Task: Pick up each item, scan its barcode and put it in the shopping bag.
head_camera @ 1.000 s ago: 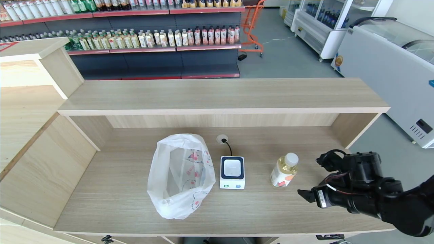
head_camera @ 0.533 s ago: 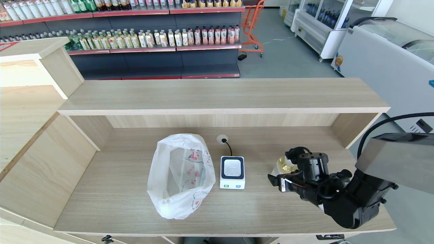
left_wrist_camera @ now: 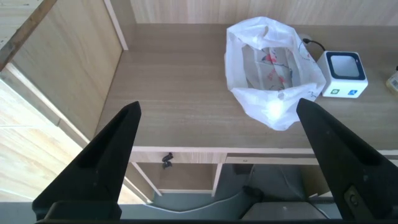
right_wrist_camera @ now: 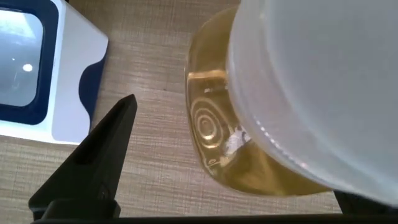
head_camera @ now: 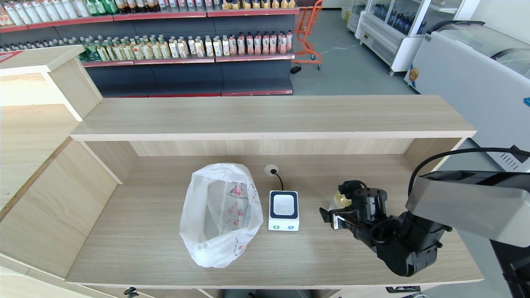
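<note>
A small bottle point(head_camera: 340, 201) of yellow drink with a white cap point(right_wrist_camera: 311, 74) stands upright on the counter, right of the scanner. My right gripper point(head_camera: 337, 208) is open and down around the bottle, largely hiding it in the head view. One finger point(right_wrist_camera: 99, 162) sits between bottle and scanner, a small gap from the bottle. The white barcode scanner point(head_camera: 283, 209) with its dark window lies mid-counter. The white shopping bag point(head_camera: 221, 213) stands open to its left. My left gripper point(left_wrist_camera: 217, 162) hangs open above the level of the counter, near its front edge, nothing in it.
A raised wooden shelf point(head_camera: 269, 116) runs along the back of the counter, with side walls at left and right. The scanner's black cable point(head_camera: 278, 179) goes to a hole behind it. Bare counter point(head_camera: 136, 231) lies left of the bag.
My right arm has swung left from the counter's right edge and come down over the bottle, its fingers now on either side of it. Bag and scanner have not moved.
</note>
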### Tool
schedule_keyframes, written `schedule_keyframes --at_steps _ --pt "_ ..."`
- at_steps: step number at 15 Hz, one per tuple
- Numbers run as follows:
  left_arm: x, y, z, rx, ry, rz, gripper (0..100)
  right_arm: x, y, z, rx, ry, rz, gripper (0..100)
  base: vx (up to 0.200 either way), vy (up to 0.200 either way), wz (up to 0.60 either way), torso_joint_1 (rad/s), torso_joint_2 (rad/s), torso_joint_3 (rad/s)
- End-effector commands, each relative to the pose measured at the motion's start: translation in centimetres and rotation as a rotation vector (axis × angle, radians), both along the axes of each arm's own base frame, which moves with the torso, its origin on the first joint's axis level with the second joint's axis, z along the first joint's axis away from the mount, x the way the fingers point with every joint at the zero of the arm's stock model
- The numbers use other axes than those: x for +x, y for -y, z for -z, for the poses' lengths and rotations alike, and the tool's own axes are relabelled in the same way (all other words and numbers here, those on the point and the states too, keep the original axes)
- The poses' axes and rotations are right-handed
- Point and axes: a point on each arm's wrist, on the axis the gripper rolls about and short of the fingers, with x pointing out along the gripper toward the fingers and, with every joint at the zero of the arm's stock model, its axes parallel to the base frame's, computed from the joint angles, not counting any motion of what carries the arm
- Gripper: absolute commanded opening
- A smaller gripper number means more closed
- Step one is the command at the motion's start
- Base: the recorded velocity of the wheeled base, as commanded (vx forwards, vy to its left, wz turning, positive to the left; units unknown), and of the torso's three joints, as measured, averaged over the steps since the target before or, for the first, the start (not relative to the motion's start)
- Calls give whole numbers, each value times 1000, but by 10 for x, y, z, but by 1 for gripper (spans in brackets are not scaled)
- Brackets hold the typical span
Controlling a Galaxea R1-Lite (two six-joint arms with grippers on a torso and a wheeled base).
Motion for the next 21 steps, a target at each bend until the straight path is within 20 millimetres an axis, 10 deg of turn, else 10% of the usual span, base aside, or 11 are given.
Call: schedule_keyframes --at_steps 1,10,11,21 --pt "0 0 0 0 0 0 100 4 -2 9 1 2 -4 100 0 0 0 0 0 0" --pt "0 0 0 0 0 0 100 19 -8 3 1 108 -42 100 0 0 0 0 0 0" --pt "0 0 0 0 0 0 100 20 -6 1 23 123 -88 0 0 0 0 0 0 0" --pt "0 0 0 0 0 0 100 24 9 -17 -14 182 -185 0 0 0 0 0 0 0"
